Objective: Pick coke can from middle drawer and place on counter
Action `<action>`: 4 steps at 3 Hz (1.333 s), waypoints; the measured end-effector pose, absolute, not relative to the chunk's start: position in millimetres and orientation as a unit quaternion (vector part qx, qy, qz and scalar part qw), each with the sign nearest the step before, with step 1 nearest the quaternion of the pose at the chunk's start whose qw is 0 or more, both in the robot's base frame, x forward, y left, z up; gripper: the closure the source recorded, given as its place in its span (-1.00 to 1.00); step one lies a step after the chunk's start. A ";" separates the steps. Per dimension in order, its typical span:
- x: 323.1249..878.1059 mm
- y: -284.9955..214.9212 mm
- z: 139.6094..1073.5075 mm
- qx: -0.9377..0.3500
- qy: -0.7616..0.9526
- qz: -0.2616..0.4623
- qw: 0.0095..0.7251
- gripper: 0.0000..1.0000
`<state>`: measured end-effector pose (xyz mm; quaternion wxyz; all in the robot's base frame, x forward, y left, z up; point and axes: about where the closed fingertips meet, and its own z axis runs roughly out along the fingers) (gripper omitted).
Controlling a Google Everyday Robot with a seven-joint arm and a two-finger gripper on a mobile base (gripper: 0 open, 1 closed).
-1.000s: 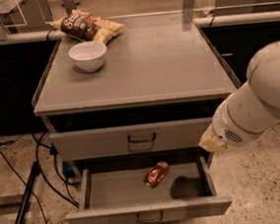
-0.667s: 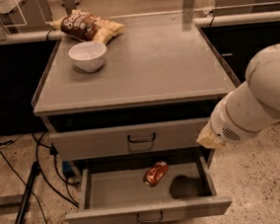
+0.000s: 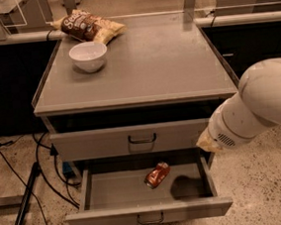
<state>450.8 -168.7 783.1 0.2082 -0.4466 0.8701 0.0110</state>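
The coke can [image 3: 157, 174] lies on its side on the floor of the middle drawer [image 3: 150, 214], which is pulled open. The counter [image 3: 151, 68] is the grey top slab above it. A thick white arm link [image 3: 251, 106] reaches in from the right and ends just above the drawer's right side, to the right of the can. My gripper shows at the end of that link. The arm casts a dark shadow on the drawer floor to the right of the can.
A white bowl [image 3: 88, 56] and a brown-and-yellow chip bag [image 3: 86, 26] sit at the counter's back left. The shut upper drawer front [image 3: 133, 139] is above the open drawer. Cables and a black pole [image 3: 23, 208] lie on the floor at left.
The white arm link has shifted slightly to the left over the drawer's right side. The can and the drawer have not moved.
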 end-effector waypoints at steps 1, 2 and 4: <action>460.6 -170.8 741.3 -0.417 0.882 0.015 0.219 1.00; 472.2 -168.5 691.5 -0.373 0.896 0.018 0.241 1.00; 482.2 -159.0 626.8 -0.333 0.904 0.025 0.268 1.00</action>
